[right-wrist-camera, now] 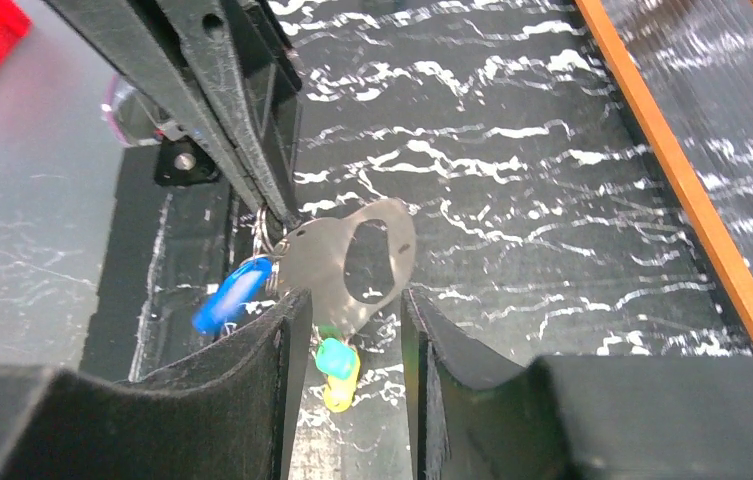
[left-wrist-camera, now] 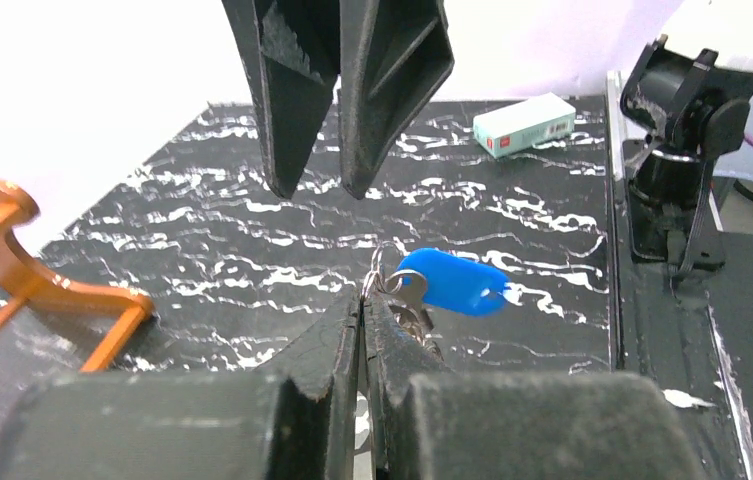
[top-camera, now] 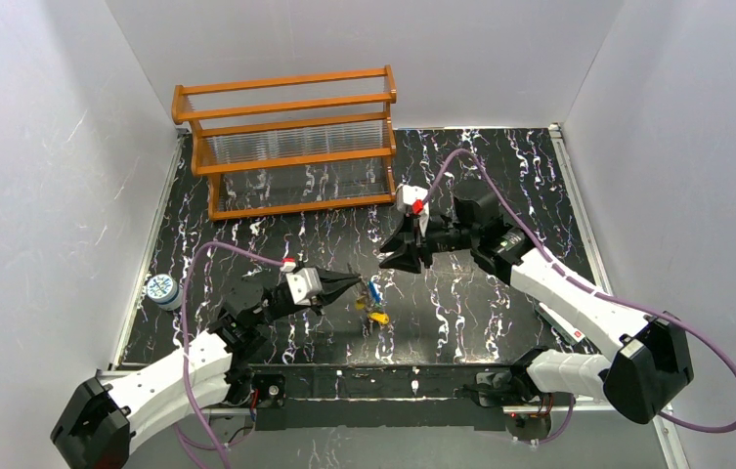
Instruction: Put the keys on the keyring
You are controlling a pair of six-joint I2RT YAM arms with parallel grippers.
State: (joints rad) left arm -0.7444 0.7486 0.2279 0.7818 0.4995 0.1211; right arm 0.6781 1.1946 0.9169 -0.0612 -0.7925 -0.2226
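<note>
- Top view: I count one orange wooden rack (top-camera: 285,147) at the back of the table (top-camera: 500,176). Its frame holds a row of clear ribbed sheets that I cannot count
- One small round tub (top-camera: 160,290) with a pale patterned lid stands at the left edge, its contents hidden
- Same view: my left gripper (top-camera: 356,283) is pressed together just beside a blue key (top-camera: 373,290), and a yellow key (top-camera: 378,317) sits below that in the picture. The keyring is too thin to make out here
- The right gripper (top-camera: 388,263) hovers near them, and its arm covers most of one small box (top-camera: 561,327)
- Left wrist: my fingers are squeezed tight on the keyring (left-wrist-camera: 380,258), a small twist of wire at the tips, with the blue key (left-wrist-camera: 452,281) on it. That is the only coloured key I can see here
- The right gripper (left-wrist-camera: 319,185) hangs from the top edge with its two fingers standing apart. The pale box (left-wrist-camera: 524,124) lies far back, and the rack (left-wrist-camera: 22,270) is cut off at the left
- Right wrist: the right gripper (right-wrist-camera: 354,298) is spread. A blurred grey flat piece (right-wrist-camera: 322,265) with an oval hole hangs from the keyring, beyond its fingertips
- The left gripper (right-wrist-camera: 287,215) comes in from the top left, pinching the keyring (right-wrist-camera: 262,228). I count three coloured keys beneath it: the blue key (right-wrist-camera: 232,296), a green key (right-wrist-camera: 333,355) and the yellow key (right-wrist-camera: 337,396)
</note>
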